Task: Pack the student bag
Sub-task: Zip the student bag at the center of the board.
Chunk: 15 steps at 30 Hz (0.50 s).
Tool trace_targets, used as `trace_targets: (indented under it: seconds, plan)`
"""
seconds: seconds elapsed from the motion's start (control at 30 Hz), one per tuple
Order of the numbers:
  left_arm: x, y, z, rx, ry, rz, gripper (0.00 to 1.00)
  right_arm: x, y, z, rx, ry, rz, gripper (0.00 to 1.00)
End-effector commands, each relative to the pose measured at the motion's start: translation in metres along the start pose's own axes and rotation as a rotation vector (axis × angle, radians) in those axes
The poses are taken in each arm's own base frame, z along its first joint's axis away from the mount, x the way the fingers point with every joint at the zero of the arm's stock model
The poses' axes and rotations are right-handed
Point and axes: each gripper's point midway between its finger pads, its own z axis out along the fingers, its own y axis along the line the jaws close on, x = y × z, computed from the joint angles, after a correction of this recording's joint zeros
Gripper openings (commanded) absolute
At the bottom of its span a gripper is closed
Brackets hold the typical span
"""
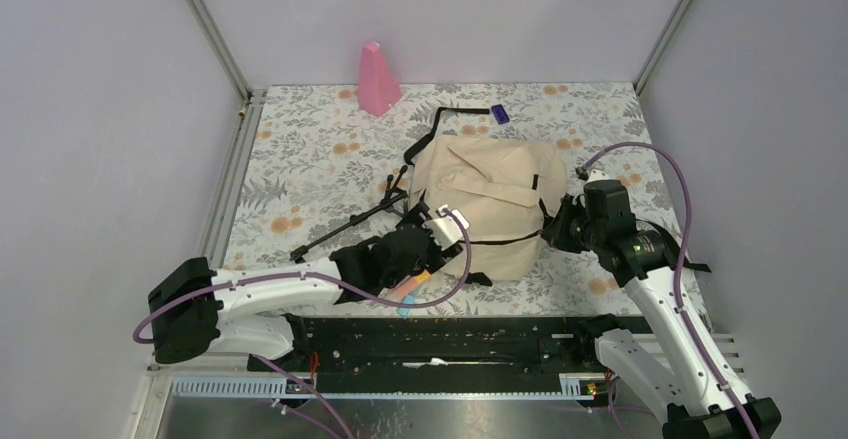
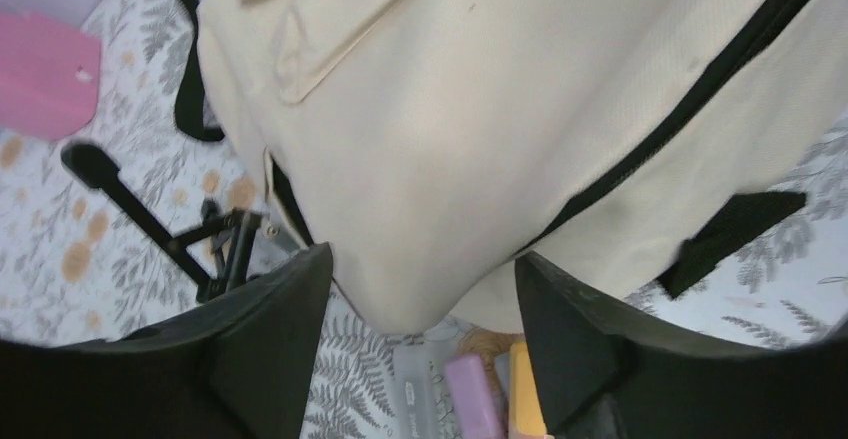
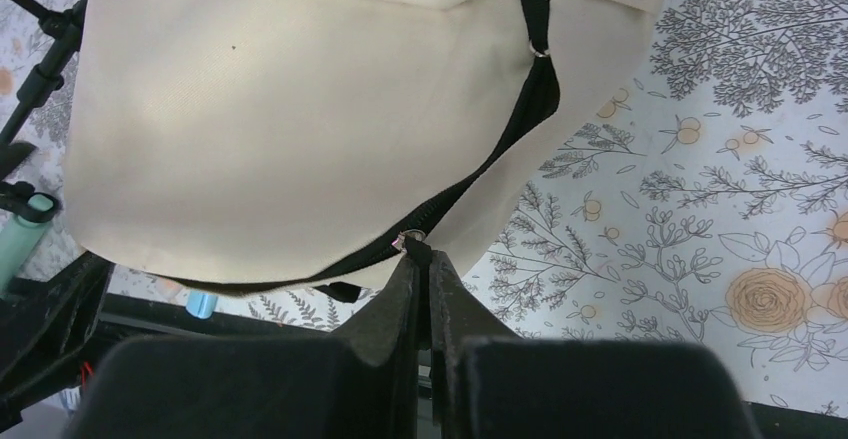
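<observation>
The student bag (image 1: 490, 194) is a beige fabric backpack with black zipper trim, lying in the middle of the floral mat. My left gripper (image 1: 430, 234) is at its near left corner. In the left wrist view the bag (image 2: 480, 109) fills the frame and its rounded corner hangs between the spread jaws of the left gripper (image 2: 422, 259), which is open. My right gripper (image 3: 420, 254) is shut on the zipper pull (image 3: 412, 241) at the bag's right side (image 3: 280, 129). In the top view the right gripper (image 1: 550, 227) touches the bag's right edge.
Purple (image 2: 470, 399) and yellow (image 2: 525, 389) highlighters and a grey pen (image 2: 415, 389) lie on the mat under the left gripper. A pink cone-shaped object (image 1: 378, 79) and a small purple item (image 1: 500, 113) sit at the back. Black straps (image 1: 340, 229) trail left of the bag.
</observation>
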Motion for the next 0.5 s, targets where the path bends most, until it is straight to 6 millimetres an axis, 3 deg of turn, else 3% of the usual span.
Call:
trace_targets:
  seconds: [0.0, 0.07, 0.17, 0.3, 0.47]
  plan:
    - [-0.080, -0.022, -0.016, 0.214, -0.163, -0.073, 0.76, -0.008, 0.013, -0.002, -0.075, -0.017, -0.027, 0.00]
    - [-0.104, -0.042, -0.023, 0.339, -0.214, -0.108, 0.84, -0.006, 0.015, -0.001, -0.087, -0.005, -0.028, 0.00]
    - [-0.128, -0.072, -0.023, 0.495, -0.248, -0.162, 0.86, -0.003, 0.016, 0.000, -0.095, 0.004, -0.026, 0.00]
    - [-0.139, -0.098, -0.002, 0.564, -0.216, -0.177, 0.90, -0.002, 0.016, -0.002, -0.101, 0.002, -0.026, 0.00]
    - [-0.145, -0.116, 0.022, 0.588, -0.204, -0.171, 0.92, 0.000, 0.013, -0.003, -0.091, 0.002, -0.024, 0.00]
